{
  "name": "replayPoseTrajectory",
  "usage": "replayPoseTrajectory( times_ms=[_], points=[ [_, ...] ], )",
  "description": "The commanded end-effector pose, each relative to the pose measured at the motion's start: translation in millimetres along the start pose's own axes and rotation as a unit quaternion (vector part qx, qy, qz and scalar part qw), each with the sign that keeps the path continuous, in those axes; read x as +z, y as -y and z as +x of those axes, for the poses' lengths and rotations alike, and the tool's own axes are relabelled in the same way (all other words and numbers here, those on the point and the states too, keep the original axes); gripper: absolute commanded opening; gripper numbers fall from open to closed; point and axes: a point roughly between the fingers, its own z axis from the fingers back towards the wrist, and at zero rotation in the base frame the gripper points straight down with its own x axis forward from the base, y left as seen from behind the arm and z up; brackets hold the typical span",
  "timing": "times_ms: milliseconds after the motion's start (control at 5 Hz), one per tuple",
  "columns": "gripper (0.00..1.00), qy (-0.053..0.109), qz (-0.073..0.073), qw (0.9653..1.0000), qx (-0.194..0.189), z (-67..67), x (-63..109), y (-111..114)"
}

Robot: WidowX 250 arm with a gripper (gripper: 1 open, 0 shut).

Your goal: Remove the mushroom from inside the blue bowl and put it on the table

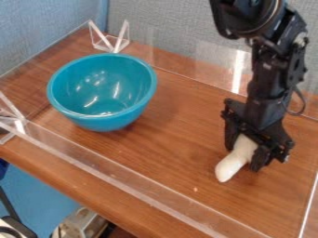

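The mushroom shows as a cream-white stem sticking down and to the left out of my black gripper, which is shut on it; its cap is hidden between the fingers. The stem's lower end is at or just above the table, right of centre. The blue bowl stands at the left, well apart from the gripper, and its inside looks empty. The arm comes down from the top right with the gripper pointing straight down.
Low clear acrylic walls run along the table's front edge and back edge. Clear corner brackets stand at the back left and at the left edge. Bare wood lies between bowl and gripper.
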Motion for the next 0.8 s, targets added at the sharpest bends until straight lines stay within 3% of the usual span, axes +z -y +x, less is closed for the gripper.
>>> replayPoseTrajectory(
  times_ms=[0,200,400,600],
  points=[
    [0.00,0.017,0.005,0.9998,0.011,1.4,8.5,-10.9],
    [0.00,0.015,0.007,0.9998,-0.011,4.8,9.3,-6.2],
    [1.00,0.013,0.007,0.9999,0.000,0.5,5.4,-18.4],
    [1.00,0.020,0.015,0.9979,0.060,-0.3,7.0,-17.9]
  ],
)
